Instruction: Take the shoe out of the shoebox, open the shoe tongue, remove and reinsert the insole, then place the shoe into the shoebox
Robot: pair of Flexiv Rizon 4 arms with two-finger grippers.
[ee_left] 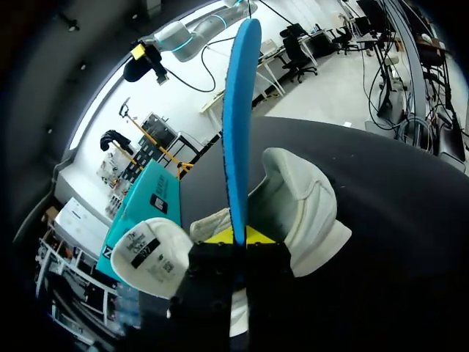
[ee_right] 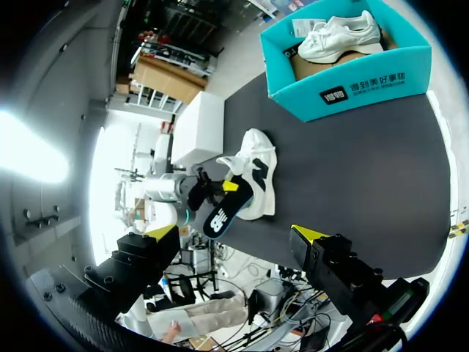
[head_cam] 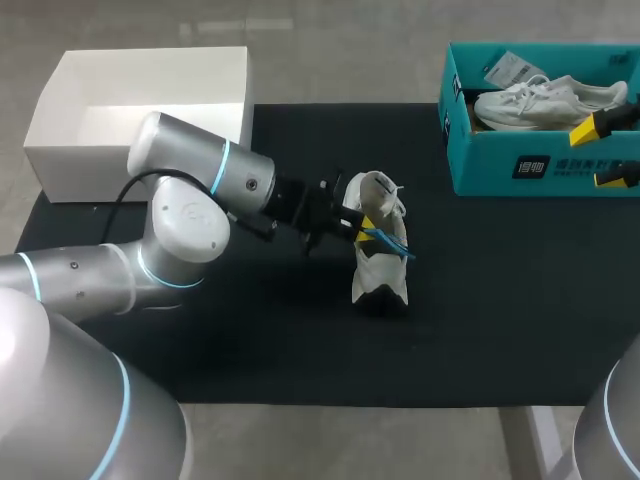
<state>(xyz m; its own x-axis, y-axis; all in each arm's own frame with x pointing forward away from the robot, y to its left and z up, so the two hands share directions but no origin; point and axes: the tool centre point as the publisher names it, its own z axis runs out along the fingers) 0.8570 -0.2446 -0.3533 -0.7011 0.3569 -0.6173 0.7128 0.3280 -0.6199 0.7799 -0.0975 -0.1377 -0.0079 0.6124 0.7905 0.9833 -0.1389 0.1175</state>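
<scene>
A white and black shoe [head_cam: 378,250] stands on the black mat, near its middle. My left gripper [head_cam: 350,222] is at the shoe's opening, shut on a blue insole [head_cam: 387,243] that sticks out of the shoe. In the left wrist view the insole [ee_left: 242,110] stands on edge between the fingers of that gripper [ee_left: 238,249], with the shoe [ee_left: 304,213] just behind it and the white tongue [ee_left: 150,253] folded to one side. My right gripper [head_cam: 606,150] hangs open at the teal shoebox [head_cam: 540,165], far from the shoe [ee_right: 258,172].
A second white shoe [head_cam: 550,100] lies in the teal shoebox at the back right. At the back left stands an open white box [head_cam: 140,150]. The black mat [head_cam: 500,320] covers the table; its front and right parts are bare.
</scene>
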